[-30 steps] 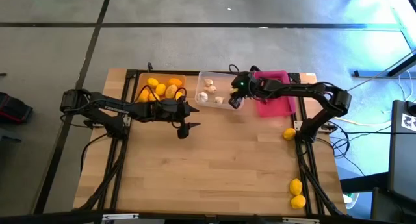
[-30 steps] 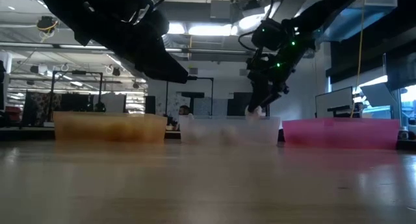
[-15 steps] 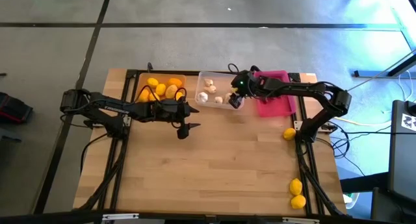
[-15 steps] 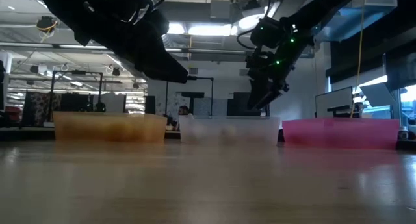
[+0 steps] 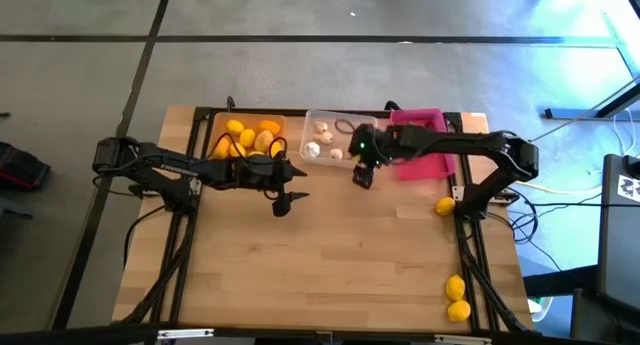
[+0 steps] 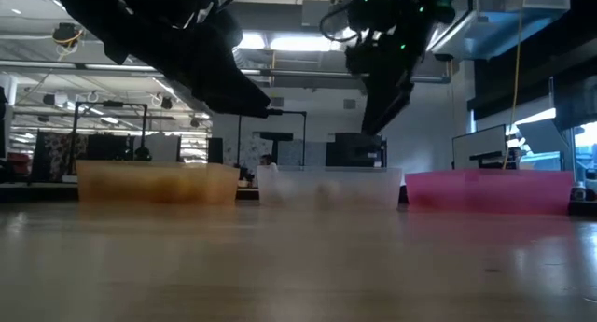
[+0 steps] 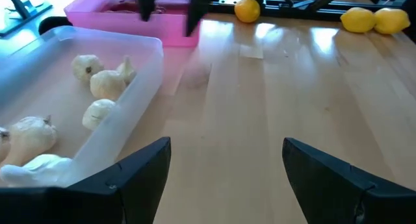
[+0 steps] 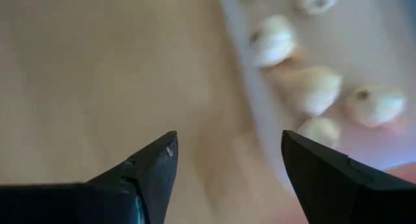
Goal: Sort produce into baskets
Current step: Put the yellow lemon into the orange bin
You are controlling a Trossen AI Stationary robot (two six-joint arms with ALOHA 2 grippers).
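High view shows the right gripper [image 5: 362, 175] hanging empty, fingers spread apart, just off the near edge of the clear tray [image 5: 345, 120], which holds several garlic bulbs [image 5: 314, 149]. The left gripper [image 5: 284, 201] waits over bare counter [image 5: 350, 265] in front of the orange tray [image 5: 212, 125], also spread apart and holding nothing; that tray is full of yellow and orange fruit [image 5: 248, 137]. The pink tray [image 5: 432, 115] sits at the clear tray's right, partly hidden by the right arm. Three lemons are unsorted: one [image 5: 444, 207] at the counter's right edge beside the right arm's base, and two more [image 5: 456, 287] touching each other near the front right corner. My worry is those round lemons: so close to the edge, a nudge from a closing finger could roll one off the counter. The right arm also has to swing back past the clear tray's low wall, and a low sweep might clip it and shift the bulbs. The counter is pale wood planking, smooth and slightly glossy, on a dark metal frame, standing on a grey concrete floor. Low view looks across it into a large workshop with ceiling lights, racks and monitors.
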